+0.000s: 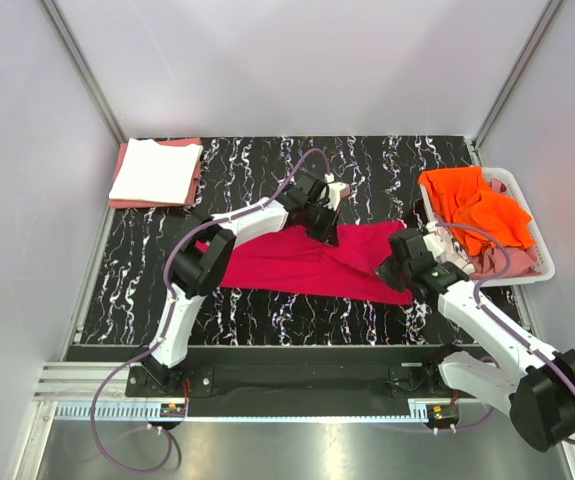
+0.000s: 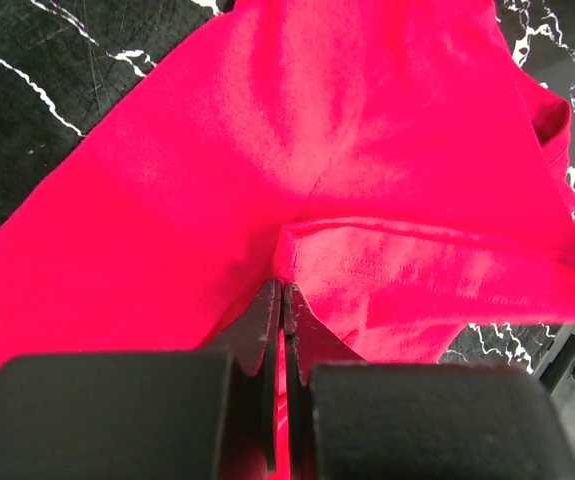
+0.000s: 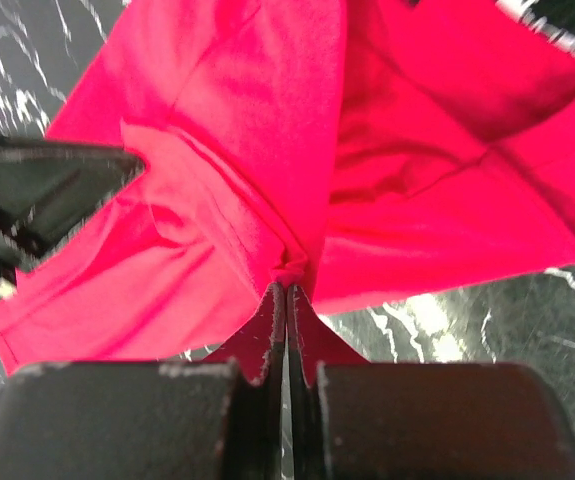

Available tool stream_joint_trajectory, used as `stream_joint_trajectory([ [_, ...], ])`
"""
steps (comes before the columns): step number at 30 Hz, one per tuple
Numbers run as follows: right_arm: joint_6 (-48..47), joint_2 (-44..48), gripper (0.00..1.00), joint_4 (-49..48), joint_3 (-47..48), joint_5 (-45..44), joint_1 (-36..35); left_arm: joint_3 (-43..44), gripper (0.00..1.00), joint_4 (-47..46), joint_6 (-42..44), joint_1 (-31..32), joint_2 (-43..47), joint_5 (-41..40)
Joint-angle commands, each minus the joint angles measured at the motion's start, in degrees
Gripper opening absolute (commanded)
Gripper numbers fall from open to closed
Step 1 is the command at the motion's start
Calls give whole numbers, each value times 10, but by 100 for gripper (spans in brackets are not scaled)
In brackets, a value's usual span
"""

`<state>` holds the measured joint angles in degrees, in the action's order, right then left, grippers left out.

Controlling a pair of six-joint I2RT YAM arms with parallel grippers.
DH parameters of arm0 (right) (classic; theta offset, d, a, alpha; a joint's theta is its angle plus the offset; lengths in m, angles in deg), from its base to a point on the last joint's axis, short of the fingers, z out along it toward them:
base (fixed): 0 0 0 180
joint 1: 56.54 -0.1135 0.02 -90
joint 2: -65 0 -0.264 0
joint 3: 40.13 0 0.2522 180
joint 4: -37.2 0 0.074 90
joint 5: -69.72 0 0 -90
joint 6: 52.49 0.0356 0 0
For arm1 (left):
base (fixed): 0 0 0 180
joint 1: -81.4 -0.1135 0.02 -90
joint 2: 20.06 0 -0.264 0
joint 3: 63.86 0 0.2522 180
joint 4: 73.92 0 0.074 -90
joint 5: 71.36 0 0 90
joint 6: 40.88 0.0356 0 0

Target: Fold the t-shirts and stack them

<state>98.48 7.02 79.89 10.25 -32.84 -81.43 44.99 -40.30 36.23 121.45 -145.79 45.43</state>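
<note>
The crimson-red t-shirt (image 1: pixel 297 262) lies stretched across the middle of the black marbled table. My left gripper (image 1: pixel 324 232) is shut on a fold near its middle; in the left wrist view the jaws (image 2: pixel 284 290) pinch a hemmed fold of the red cloth (image 2: pixel 297 150). My right gripper (image 1: pixel 395 268) is shut on the shirt's right end; in the right wrist view the jaws (image 3: pixel 286 288) pinch a bunched edge of red cloth (image 3: pixel 247 170). A folded white shirt (image 1: pixel 155 168) lies on a folded salmon-pink shirt (image 1: pixel 196 178) at the far left. Orange and pinkish shirts (image 1: pixel 477 210) fill the basket.
A white perforated plastic basket (image 1: pixel 529 222) stands at the right edge of the table, holding the orange cloth and a pinkish piece (image 1: pixel 492 262). Grey walls enclose the table on three sides. Bare marbled tabletop (image 1: pixel 127 260) shows at the left.
</note>
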Motion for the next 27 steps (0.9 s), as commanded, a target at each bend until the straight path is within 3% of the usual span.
stream_joint_trajectory([
  [1, 27, -8, 0, 22, 36, -47, -34, -1, 0, -20, 9, 1, 24, 5],
  [27, 147, -29, 0, 77, 42, -156, -164, -22, 0, -19, 14, 1, 38, 5],
])
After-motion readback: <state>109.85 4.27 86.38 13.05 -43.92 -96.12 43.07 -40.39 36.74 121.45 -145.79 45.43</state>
